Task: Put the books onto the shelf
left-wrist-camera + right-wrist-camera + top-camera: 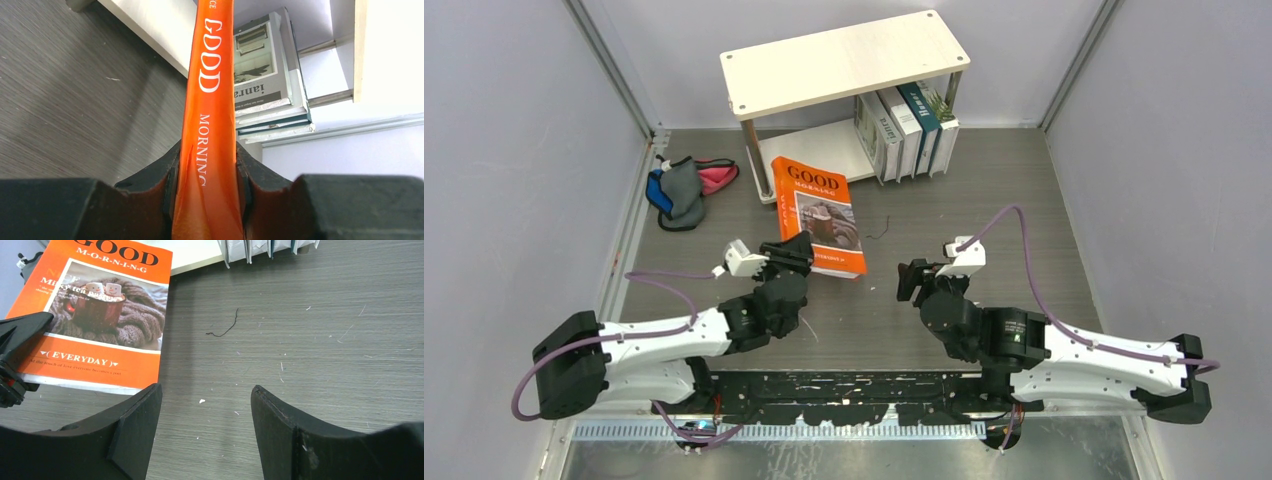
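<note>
The orange "GOOD MORNING" book (pixel 817 213) is held up off the table in front of the shelf (pixel 844 62). My left gripper (pixel 796 252) is shut on its near end; the left wrist view shows both jaws pressed against the orange spine (pixel 209 150). Several books (pixel 907 128) stand upright at the right end of the shelf's lower board and show behind the spine (pixel 265 85). My right gripper (pixel 911 279) hovers open over bare table to the right of the orange book (pixel 102 315), its fingertips (pixel 137 415) holding nothing.
A blue, grey and pink cloth bundle (pixel 686 188) lies at the table's left, near the wall. A thin dark thread (pixel 225 326) rests on the table between the book and the right gripper. The shelf's left lower board (pixel 809 145) is bare.
</note>
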`<state>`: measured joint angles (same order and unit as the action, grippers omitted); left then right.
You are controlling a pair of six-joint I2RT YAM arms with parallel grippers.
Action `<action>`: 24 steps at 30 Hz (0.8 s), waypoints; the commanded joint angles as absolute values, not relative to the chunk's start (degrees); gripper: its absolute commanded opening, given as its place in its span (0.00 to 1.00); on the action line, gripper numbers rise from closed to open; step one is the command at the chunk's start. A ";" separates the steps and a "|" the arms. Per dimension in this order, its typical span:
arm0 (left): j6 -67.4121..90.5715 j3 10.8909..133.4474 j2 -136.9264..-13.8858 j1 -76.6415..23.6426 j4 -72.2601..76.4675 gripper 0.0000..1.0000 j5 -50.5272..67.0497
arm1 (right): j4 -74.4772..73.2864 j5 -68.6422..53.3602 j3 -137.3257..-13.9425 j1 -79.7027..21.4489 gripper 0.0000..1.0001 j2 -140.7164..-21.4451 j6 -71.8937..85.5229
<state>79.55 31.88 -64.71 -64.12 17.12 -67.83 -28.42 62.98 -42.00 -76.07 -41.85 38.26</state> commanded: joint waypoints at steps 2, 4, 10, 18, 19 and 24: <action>81.42 32.65 -66.79 -63.68 26.57 0.34 -73.33 | -27.51 63.32 -41.55 -75.03 0.70 -39.79 37.70; 81.47 32.61 -68.01 -62.64 28.21 0.35 -72.69 | -27.57 63.00 -41.35 -74.53 0.71 -39.56 37.62; 81.39 33.25 -71.45 -56.88 32.44 0.35 -66.98 | -26.47 61.34 -40.75 -72.65 0.71 -38.98 36.90; 80.80 34.51 -77.32 -49.12 40.15 0.35 -57.39 | -22.85 57.00 -40.25 -67.58 0.71 -40.51 34.46; 81.23 34.84 -78.15 -48.40 40.61 0.35 -56.45 | -22.36 56.30 -40.23 -66.78 0.71 -40.90 34.19; 82.98 37.11 -83.08 -45.21 43.36 0.35 -52.04 | -19.68 52.59 -40.14 -63.05 0.71 -43.02 32.83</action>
